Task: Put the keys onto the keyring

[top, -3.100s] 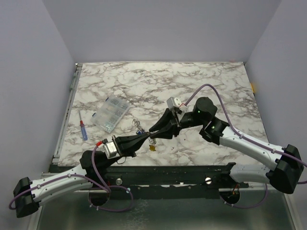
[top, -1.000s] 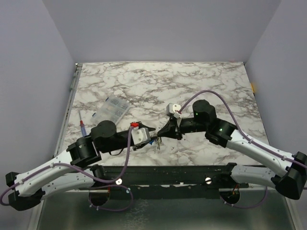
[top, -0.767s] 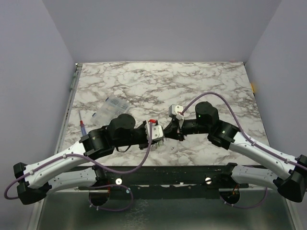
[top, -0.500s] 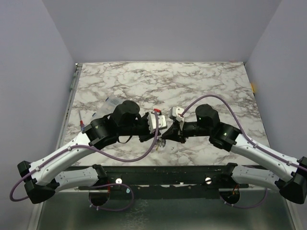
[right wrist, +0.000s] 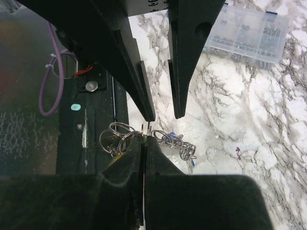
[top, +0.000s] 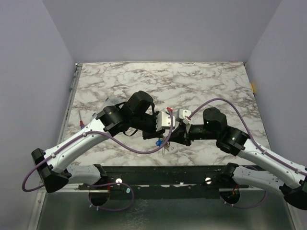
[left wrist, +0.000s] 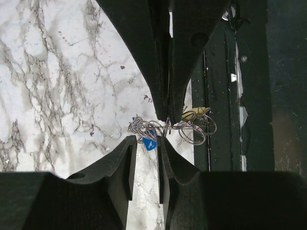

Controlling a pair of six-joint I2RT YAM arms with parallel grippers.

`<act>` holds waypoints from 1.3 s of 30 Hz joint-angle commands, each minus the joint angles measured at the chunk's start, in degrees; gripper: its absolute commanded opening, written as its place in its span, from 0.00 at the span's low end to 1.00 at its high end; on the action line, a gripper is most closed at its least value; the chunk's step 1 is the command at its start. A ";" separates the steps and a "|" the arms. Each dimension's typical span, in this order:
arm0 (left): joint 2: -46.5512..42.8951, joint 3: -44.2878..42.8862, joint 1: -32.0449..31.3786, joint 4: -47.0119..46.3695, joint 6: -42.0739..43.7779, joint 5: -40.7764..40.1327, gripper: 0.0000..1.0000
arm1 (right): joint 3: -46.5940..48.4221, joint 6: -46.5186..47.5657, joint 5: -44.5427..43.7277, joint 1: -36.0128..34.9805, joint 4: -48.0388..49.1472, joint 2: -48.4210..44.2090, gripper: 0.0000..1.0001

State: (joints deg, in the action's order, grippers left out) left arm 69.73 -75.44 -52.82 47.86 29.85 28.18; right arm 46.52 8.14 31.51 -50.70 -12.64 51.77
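Observation:
My right gripper [right wrist: 144,139] is shut on the keyring [right wrist: 120,135], a tangle of silvery wire rings, and holds it near the table's front middle. A blue-headed key [left wrist: 149,142] and a yellow-headed key [left wrist: 196,113] hang in the bunch; no green one shows. My left gripper [left wrist: 146,139] is open and faces the right gripper [left wrist: 168,117] tip to tip, its fingers just short of the rings, the blue key near the gap. In the top view the bunch [top: 161,143] hangs below where the two grippers meet.
A clear compartment box [right wrist: 249,33] lies at the far left, partly under my left arm [top: 111,103]. A red and blue screwdriver [top: 82,124] lies by the left edge. The black mounting rail [top: 168,172] runs along the table's near edge.
My left arm has turned and lowered its hand a little, and its open gripper now faces the right gripper. The right gripper has closed on the rings and shifted slightly right.

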 commanded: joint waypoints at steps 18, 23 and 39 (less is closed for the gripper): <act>0.84 3.11 -0.16 -2.08 -0.35 7.79 0.33 | -0.65 -0.93 -0.81 -0.63 2.09 -0.96 0.01; 0.84 3.84 -1.08 -4.49 -0.83 7.99 0.34 | -0.90 -1.19 -0.54 -0.63 2.68 -0.99 0.01; -0.69 5.37 -2.91 -6.64 -0.09 -0.69 0.00 | -1.16 -1.35 -0.22 -0.63 2.99 -2.56 0.01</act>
State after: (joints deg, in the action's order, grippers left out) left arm 70.48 -70.85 -55.27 43.77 28.47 31.16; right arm 45.34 7.46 30.87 -50.94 -13.30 51.29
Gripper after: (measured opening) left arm 0.019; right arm 0.022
